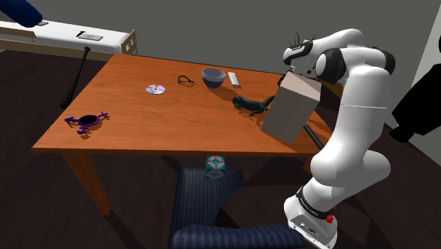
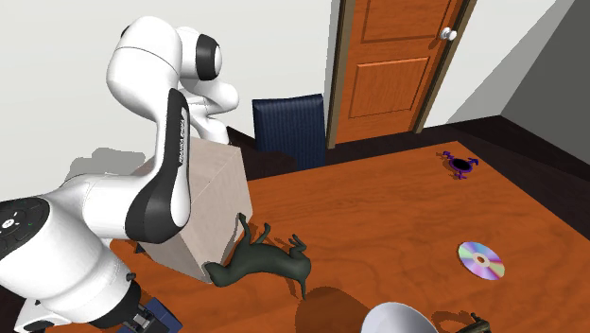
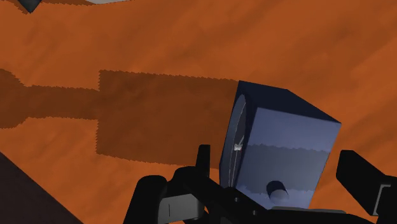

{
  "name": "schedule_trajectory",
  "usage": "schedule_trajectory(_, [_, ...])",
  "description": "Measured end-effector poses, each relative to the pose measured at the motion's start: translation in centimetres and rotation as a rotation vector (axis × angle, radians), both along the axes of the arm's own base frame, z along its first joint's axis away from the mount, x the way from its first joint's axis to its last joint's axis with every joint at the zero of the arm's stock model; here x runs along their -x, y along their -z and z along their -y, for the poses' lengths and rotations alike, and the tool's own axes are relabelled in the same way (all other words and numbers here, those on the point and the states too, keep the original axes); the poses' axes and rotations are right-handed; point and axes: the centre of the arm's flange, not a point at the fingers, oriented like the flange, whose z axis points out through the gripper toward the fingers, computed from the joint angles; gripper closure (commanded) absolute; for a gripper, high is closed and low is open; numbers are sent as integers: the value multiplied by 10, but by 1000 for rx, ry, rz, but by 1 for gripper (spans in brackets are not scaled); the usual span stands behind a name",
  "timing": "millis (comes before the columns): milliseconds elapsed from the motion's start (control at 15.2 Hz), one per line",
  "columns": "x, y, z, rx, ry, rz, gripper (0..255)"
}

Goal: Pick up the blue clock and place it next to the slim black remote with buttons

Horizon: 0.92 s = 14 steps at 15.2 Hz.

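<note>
Two black fingers (image 3: 203, 167) straddle a dark blue clock (image 3: 280, 137).
On the wooden table (image 1: 127, 120), left to right in the shoulder view, lie a purple toy (image 1: 85, 124), a disc (image 1: 155, 89), a bowl (image 1: 213, 76), a dark lizard (image 1: 251, 105) and a tilted pale box (image 1: 290, 106) beside the arm. The gripper (image 3: 277, 153) is spread, with thin gaps either side of the boxy clock over the wood. Its dial faces one finger, and no long axis stands out.

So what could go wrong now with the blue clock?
The dark blue boxy clock sits between the black pincer's open fingers, seemingly unclasped; closing off-centre might tip it. The big pale box and dark green lizard figure stand close to the arm, so lifting could bump them.
</note>
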Motion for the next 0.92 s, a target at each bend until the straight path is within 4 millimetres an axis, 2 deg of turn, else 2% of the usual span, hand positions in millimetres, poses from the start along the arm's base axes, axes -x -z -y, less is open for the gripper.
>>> schedule_trajectory(198, [-1, 13, 0, 0, 0, 0, 0])
schedule_trajectory(594, [-1, 14, 0, 0, 0, 0, 0])
schedule_trajectory(660, [-1, 14, 0, 0, 0, 0, 255])
schedule_trajectory(924, [-1, 14, 0, 1, 0, 1, 255])
